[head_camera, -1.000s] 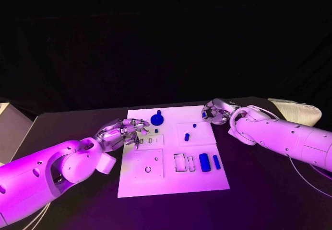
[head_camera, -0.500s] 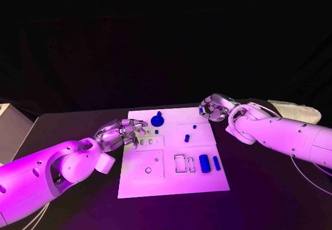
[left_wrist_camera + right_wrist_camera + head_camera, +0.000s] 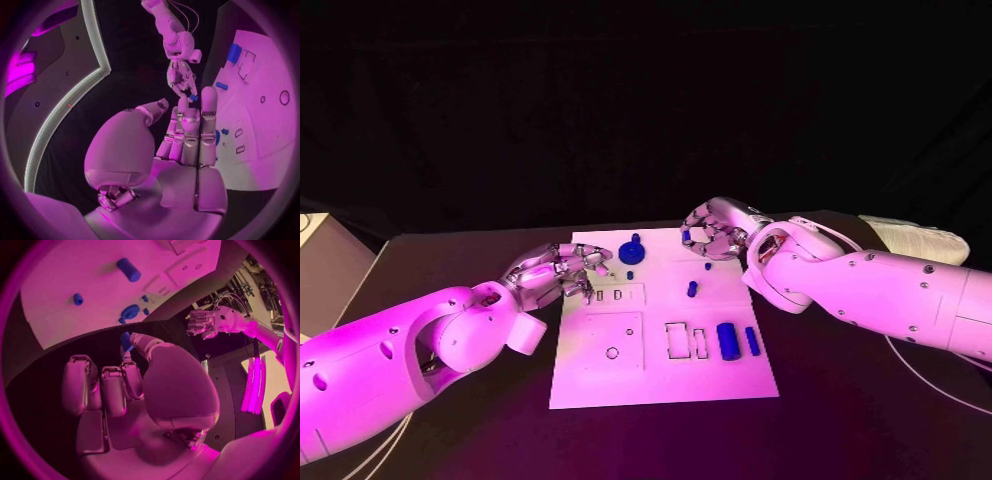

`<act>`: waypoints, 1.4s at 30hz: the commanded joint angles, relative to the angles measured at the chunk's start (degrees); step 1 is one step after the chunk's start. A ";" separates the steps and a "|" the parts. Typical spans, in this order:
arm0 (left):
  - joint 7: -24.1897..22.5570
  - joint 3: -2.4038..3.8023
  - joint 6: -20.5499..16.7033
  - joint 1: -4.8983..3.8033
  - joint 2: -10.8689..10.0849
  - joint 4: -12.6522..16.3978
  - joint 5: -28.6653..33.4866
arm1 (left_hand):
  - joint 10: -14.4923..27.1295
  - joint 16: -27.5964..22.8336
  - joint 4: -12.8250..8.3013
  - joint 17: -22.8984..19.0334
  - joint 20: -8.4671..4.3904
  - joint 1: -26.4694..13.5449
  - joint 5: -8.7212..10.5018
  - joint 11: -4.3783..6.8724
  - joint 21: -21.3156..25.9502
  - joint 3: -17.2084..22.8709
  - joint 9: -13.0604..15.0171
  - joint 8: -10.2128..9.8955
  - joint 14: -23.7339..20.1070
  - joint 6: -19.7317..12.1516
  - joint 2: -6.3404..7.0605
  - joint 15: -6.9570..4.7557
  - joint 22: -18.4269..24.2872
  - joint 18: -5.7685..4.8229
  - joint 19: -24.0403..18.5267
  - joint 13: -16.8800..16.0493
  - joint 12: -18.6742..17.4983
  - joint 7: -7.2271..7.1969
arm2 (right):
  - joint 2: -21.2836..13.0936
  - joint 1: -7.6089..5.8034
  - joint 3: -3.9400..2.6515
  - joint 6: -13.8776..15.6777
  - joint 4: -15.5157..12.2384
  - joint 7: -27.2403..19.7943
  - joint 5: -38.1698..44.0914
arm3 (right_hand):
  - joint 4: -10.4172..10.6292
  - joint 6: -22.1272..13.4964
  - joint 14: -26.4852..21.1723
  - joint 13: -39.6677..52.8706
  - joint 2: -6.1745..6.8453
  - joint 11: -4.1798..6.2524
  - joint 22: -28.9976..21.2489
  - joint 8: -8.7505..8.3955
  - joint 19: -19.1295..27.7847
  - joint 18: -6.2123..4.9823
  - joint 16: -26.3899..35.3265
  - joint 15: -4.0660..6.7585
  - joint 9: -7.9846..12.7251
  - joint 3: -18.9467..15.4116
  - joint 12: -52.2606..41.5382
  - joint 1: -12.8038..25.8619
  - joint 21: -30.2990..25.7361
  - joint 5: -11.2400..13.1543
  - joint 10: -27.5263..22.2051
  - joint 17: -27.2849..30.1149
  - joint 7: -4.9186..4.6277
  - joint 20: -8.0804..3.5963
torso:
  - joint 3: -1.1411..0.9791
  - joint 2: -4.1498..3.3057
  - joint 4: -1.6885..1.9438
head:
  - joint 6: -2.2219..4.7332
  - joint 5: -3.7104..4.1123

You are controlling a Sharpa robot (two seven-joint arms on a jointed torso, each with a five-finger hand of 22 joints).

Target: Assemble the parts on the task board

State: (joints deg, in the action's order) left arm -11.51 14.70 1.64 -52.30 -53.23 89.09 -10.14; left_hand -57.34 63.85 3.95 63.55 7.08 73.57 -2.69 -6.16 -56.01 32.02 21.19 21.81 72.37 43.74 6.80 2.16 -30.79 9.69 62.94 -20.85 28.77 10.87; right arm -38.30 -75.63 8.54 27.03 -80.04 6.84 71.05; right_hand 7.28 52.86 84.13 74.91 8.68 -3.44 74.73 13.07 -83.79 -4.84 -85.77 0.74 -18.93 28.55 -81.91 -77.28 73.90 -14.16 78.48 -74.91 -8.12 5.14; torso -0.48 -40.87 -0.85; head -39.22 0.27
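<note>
The white task board (image 3: pixel 639 385) lies in the middle of the black table. On it are a round blue knob part (image 3: pixel 633 250), three short blue pegs (image 3: pixel 691 288), a thick blue block (image 3: pixel 727 337) and a slim blue bar (image 3: pixel 751 340). My right hand (image 3: pixel 715 228) hovers over the board's far right corner. It pinches a small blue piece (image 3: pixel 126 341) between thumb and a finger. My left hand (image 3: pixel 560 272) is at the board's left edge, its fingers (image 3: pixel 190 130) partly curled, holding nothing.
Empty rectangular slots (image 3: pixel 675 340) sit beside the blue block, and a small round hole (image 3: pixel 612 352) is on the near left panel. A pale ribbed object (image 3: pixel 920 240) lies at the table's far right, and a light box (image 3: pixel 322 250) at the left.
My right hand has moved left along the board's far edge, from off the right corner to above it, still pinching the small blue piece. The left hand has stayed in place.
</note>
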 commanded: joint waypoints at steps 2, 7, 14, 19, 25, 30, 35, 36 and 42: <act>-0.41 0.02 -0.68 -0.01 0.16 -0.01 -0.11 | -0.22 -0.29 0.08 0.09 0.07 -0.11 -0.09 -0.08 0.03 0.26 0.06 -0.31 -0.29 0.02 0.00 -0.12 -0.05 0.39 -0.27 0.07 -0.33 0.15 | 1.57 0.58 0.18 -1.10 -1.84 6.01 3.21 | -0.40 0.40 4.28 2.71 0.20 0.20 0.07 0.32 -0.05 0.74 -0.10 0.39 -0.07 0.14 -0.24 0.47 -0.25 -0.49 0.24 -8.10 0.10 -0.33 | 0.17 0.45 0.07 | -0.36 -0.25; -0.35 0.02 -0.62 -0.01 0.25 0.07 -0.46 | -0.25 -0.29 0.06 0.10 0.08 -0.09 -0.08 -0.08 0.02 0.27 0.08 -0.29 -0.28 0.05 0.01 -0.12 -0.07 0.39 -0.28 0.08 -0.32 0.15 | 3.46 1.24 0.36 -1.23 -2.58 9.37 4.05 | -0.32 0.28 4.25 2.62 0.66 0.12 -0.08 0.47 -0.02 0.70 0.01 0.35 -0.09 -0.07 -0.17 1.14 -0.46 -0.39 0.20 -7.90 0.00 -0.33 | 0.22 0.60 0.08 | -0.61 -0.38; -0.26 0.02 -0.58 -0.01 0.20 0.23 -0.62 | -0.25 -0.29 0.06 0.10 0.08 -0.09 -0.08 -0.08 0.02 0.27 0.08 -0.29 -0.28 0.05 0.01 -0.12 -0.07 0.39 -0.28 0.08 -0.32 0.15 | 6.62 2.62 0.52 -0.95 -1.50 12.76 6.37 | -0.27 0.18 4.23 2.64 0.89 0.08 -0.24 0.55 0.03 0.66 0.08 0.32 -0.10 -0.21 -0.17 1.51 -0.65 0.01 0.24 -7.78 -0.04 -0.31 | 0.20 0.47 0.04 | -0.77 -0.55; -0.21 0.02 -0.56 -0.01 0.12 0.31 -0.64 | -0.25 -0.29 0.06 0.10 0.08 -0.09 -0.08 -0.08 0.02 0.27 0.08 -0.29 -0.28 0.05 0.01 -0.12 -0.07 0.39 -0.28 0.08 -0.32 0.15 | 8.63 3.42 0.62 -0.78 -0.21 13.82 7.94 | -0.28 0.15 4.23 2.56 0.94 0.07 -0.28 0.55 0.04 0.65 0.08 0.32 -0.09 -0.22 -0.13 1.54 -0.70 0.01 0.17 -7.78 -0.07 -0.31 | 0.17 0.40 0.05 | -1.09 -0.58; -0.17 0.02 -0.55 -0.01 0.04 0.49 -0.64 | -0.29 -0.33 0.10 0.09 0.09 -0.13 -0.08 -0.10 0.03 0.26 0.11 -0.25 -0.26 0.08 0.02 -0.12 -0.04 0.41 -0.33 0.10 -0.32 0.16 | 11.25 4.62 0.72 0.24 1.92 14.59 9.60 | -0.29 0.09 4.21 2.53 1.06 0.02 -0.43 0.56 0.09 0.61 0.12 0.30 -0.08 -0.27 -0.10 1.65 -0.87 0.00 0.14 -7.70 -0.14 -0.30 | 0.17 0.31 0.09 | -1.45 -0.78; -0.08 0.02 -0.47 -0.02 -0.05 0.68 -0.67 | -0.29 -0.33 0.10 0.09 0.09 -0.13 -0.08 -0.10 0.03 0.26 0.11 -0.25 -0.26 0.08 0.02 -0.12 -0.04 0.41 -0.33 0.10 -0.32 0.16 | 13.10 5.84 0.79 1.16 3.27 15.83 11.51 | -0.28 0.03 4.21 2.49 1.13 -0.02 -0.41 0.56 0.08 0.62 0.12 0.28 -0.08 -0.29 -0.07 1.74 -0.85 -0.03 0.10 -7.70 -0.20 -0.29 | 0.22 0.33 0.25 | -1.86 -0.86; -0.04 0.02 -0.44 -0.02 -0.03 0.63 -0.73 | -0.29 -0.33 0.10 0.09 0.09 -0.13 -0.08 -0.10 0.03 0.26 0.11 -0.25 -0.26 0.08 0.02 -0.12 -0.04 0.41 -0.33 0.10 -0.32 0.16 | 14.05 6.53 0.81 2.61 3.71 16.78 12.90 | -0.23 0.01 4.24 2.56 1.33 -0.07 -0.12 0.61 -0.05 0.70 0.05 0.22 -0.08 -0.39 -0.11 2.00 -0.55 -0.01 0.17 -7.81 -0.22 -0.25 | 0.30 0.18 0.25 | -2.15 -0.95; -0.03 0.02 -0.44 -0.02 -0.01 0.60 -0.74 | -0.29 -0.33 0.10 0.09 0.09 -0.13 -0.08 -0.10 0.03 0.26 0.11 -0.25 -0.26 0.08 0.02 -0.12 -0.04 0.41 -0.33 0.10 -0.32 0.16 | 14.20 6.61 0.82 2.69 3.75 16.82 13.08 | -0.23 0.01 4.24 2.56 1.33 -0.07 -0.12 0.61 -0.05 0.70 0.05 0.22 -0.08 -0.39 -0.11 2.00 -0.55 -0.01 0.17 -7.81 -0.22 -0.25 | 0.33 0.21 0.20 | -2.27 -0.95; -0.02 0.02 -0.41 -0.01 0.04 0.62 -0.76 | -0.29 -0.33 0.10 0.09 0.09 -0.13 -0.08 -0.10 0.03 0.26 0.11 -0.25 -0.26 0.08 0.02 -0.12 -0.04 0.41 -0.33 0.10 -0.32 0.16 | 14.95 7.06 0.84 2.72 3.86 16.49 13.55 | -0.25 0.02 4.28 2.64 1.35 -0.06 -0.03 0.64 -0.09 0.72 -0.05 0.21 -0.08 -0.38 -0.16 2.01 -0.46 -0.01 0.24 -7.98 -0.20 -0.24 | 0.42 0.05 0.12 | -2.50 -1.13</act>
State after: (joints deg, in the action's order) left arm -11.29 14.68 0.98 -52.30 -53.29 89.56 -10.72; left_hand -57.34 63.85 3.95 63.55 7.08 73.57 -2.69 -6.16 -56.01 32.02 21.24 21.81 72.37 43.74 6.79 2.16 -30.77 9.69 62.95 -20.80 28.78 10.87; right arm -23.49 -68.72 9.36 28.93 -76.18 22.81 82.49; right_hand 6.95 52.88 84.13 74.93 10.11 -3.45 74.65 13.51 -83.79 -4.84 -85.77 0.74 -19.06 28.56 -81.96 -75.85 73.23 -14.40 78.48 -74.91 -8.11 5.14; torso -0.16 -40.69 -0.68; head -41.63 -0.76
